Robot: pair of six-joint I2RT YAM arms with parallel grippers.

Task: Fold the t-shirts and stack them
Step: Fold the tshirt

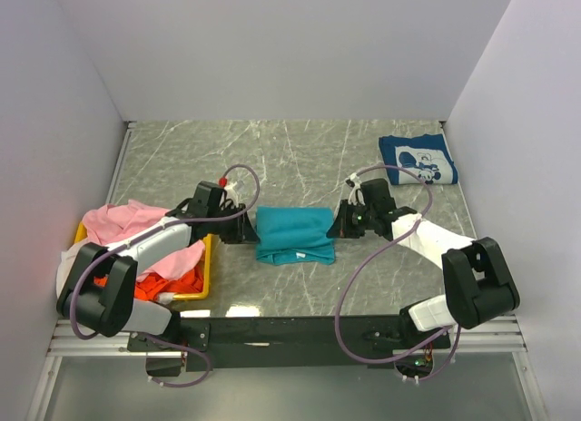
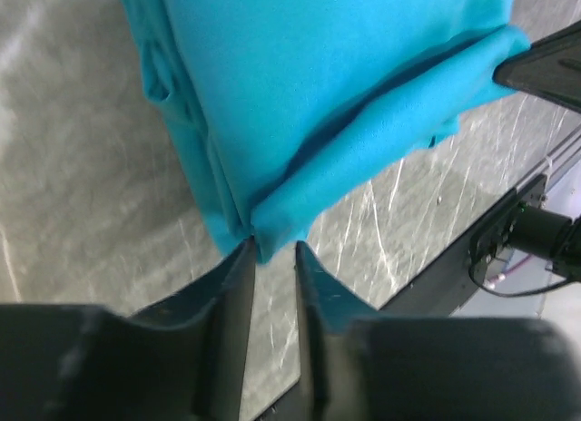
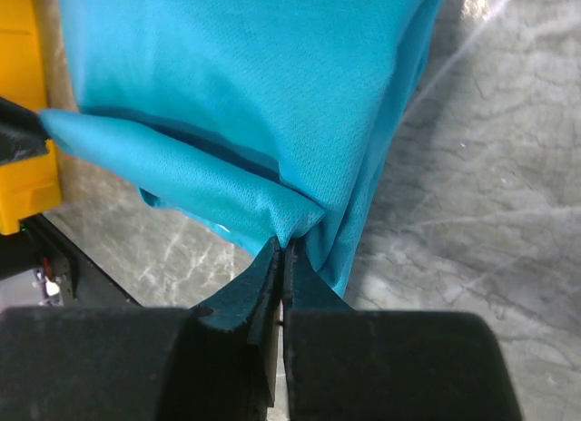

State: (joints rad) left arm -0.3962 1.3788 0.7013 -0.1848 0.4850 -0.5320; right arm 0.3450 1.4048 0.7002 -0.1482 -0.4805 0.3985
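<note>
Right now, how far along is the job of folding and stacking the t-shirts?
Done: the navy t-shirt lies folded at the far right. In hand: the teal t-shirt, folded at centre, with the right gripper pinching one edge and the left gripper slightly open at the other. Left: the pink t-shirt and orange t-shirt are heaped in the yellow tray; nothing is stacked.

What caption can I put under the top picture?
A folded teal shirt between the left hand and the right hand.
</note>
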